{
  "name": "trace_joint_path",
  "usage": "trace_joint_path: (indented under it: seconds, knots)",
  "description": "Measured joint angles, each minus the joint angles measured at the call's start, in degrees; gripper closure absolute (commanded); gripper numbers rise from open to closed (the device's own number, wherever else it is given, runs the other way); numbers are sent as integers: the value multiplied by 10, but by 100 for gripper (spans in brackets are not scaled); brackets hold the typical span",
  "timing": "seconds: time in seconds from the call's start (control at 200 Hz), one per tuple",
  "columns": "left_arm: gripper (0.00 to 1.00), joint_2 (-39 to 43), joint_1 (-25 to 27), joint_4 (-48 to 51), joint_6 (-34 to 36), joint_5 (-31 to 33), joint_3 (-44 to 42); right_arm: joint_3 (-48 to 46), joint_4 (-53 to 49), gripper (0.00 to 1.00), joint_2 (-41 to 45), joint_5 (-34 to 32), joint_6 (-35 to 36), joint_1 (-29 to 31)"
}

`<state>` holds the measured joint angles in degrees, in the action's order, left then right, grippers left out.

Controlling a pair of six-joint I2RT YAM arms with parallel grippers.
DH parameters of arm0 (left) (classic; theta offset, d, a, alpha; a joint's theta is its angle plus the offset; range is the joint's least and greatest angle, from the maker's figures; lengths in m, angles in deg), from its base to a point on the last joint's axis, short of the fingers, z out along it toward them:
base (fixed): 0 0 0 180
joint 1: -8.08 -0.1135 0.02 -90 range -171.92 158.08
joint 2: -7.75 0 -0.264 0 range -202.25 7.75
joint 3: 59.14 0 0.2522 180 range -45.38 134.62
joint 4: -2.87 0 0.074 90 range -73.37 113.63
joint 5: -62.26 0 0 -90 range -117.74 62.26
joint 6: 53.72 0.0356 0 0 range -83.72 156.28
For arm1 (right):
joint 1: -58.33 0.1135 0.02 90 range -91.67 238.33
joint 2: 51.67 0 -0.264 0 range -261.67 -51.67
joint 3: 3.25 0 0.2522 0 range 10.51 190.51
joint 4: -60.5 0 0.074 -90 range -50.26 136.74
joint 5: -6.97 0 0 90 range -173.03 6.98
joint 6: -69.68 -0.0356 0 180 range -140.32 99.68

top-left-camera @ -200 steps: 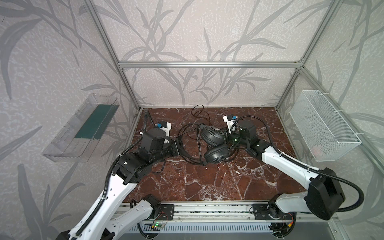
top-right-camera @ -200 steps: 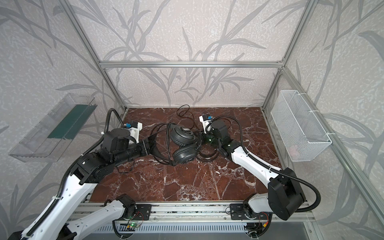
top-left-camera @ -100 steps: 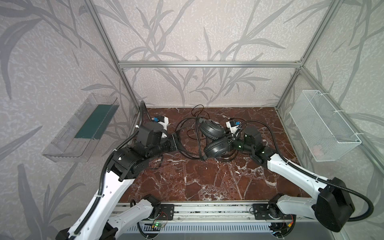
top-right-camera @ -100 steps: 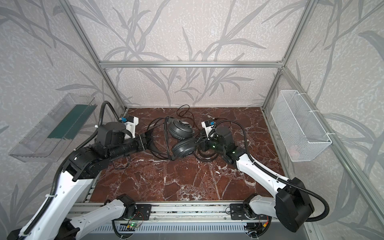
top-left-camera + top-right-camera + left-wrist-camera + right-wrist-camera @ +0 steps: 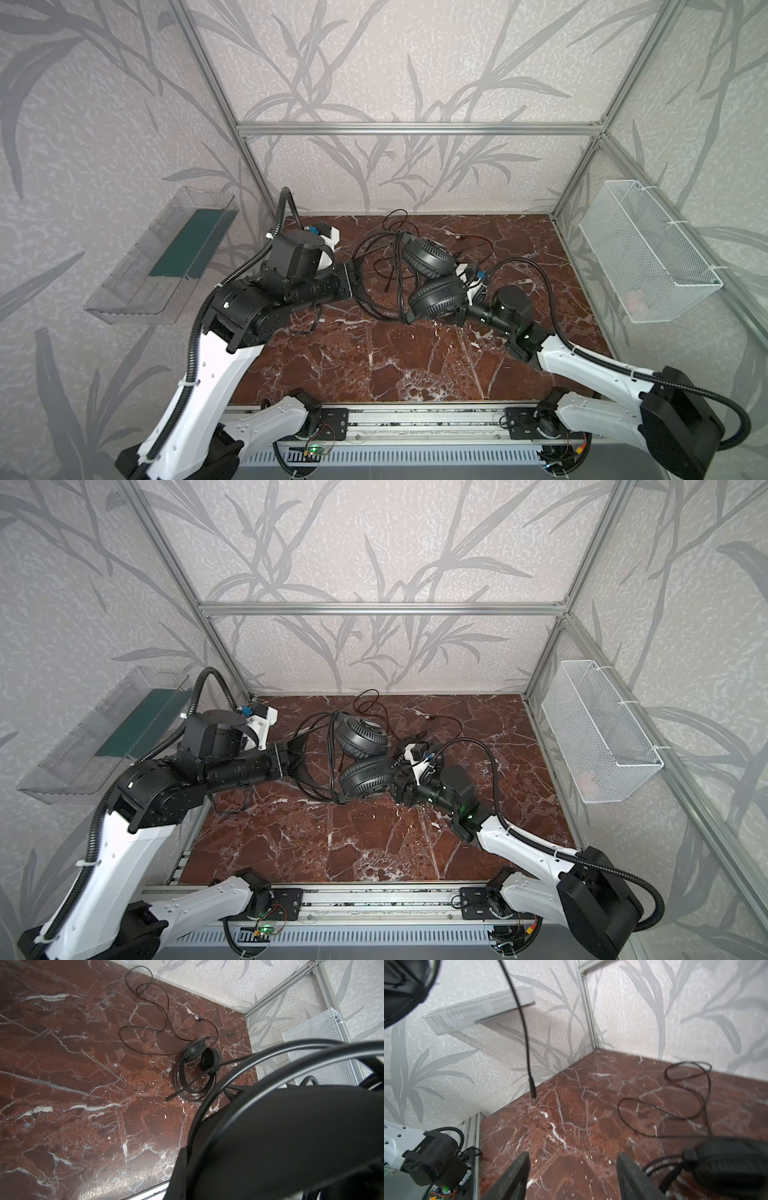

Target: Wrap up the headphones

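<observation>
It was a lab test cell: silver aluminium frame bars (image 5: 588, 1012), grey leaf-patterned wall panels (image 5: 654, 1012) beyond the right gripper (image 5: 573, 1155).

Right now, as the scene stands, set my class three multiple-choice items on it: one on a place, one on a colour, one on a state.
1. Where does the wire basket hang?
A) on the side wall by the right arm
B) on the back wall
C) on the side wall by the left arm

2. What colour is the table?
A) white
B) reddish-brown with pale veins
C) green

3. How is the right hand?
A) shut on an earcup
B) shut on a cable
C) open, holding nothing

Answers:
1 A: both top views show the mesh basket fixed to the wall beyond the right arm.
2 B: the marble-patterned top shows in every view.
3 C: the right wrist view shows its fingers apart with only table between them.
</observation>
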<state>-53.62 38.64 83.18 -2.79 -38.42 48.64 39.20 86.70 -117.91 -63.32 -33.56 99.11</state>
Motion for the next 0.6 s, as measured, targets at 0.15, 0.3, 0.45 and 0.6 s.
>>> trace_joint_path:
  seconds: [0.15, 0.3, 0.45, 0.6]
  knots:
    - [100, -4, 0, 9, 0, -11, 17, 15, 68, 33, -53, -28, 35, 42]
    - [100, -2, 0, 13, -1, -22, 17, 36, 146, 34, -127, -70, 43, 42]
    - [100, -1, 0, 14, -3, -31, 17, 53, 253, 37, -216, -108, 50, 42]
    - [100, 0, 0, 16, -7, -36, 17, 69, 300, 51, -256, -112, 51, 43]
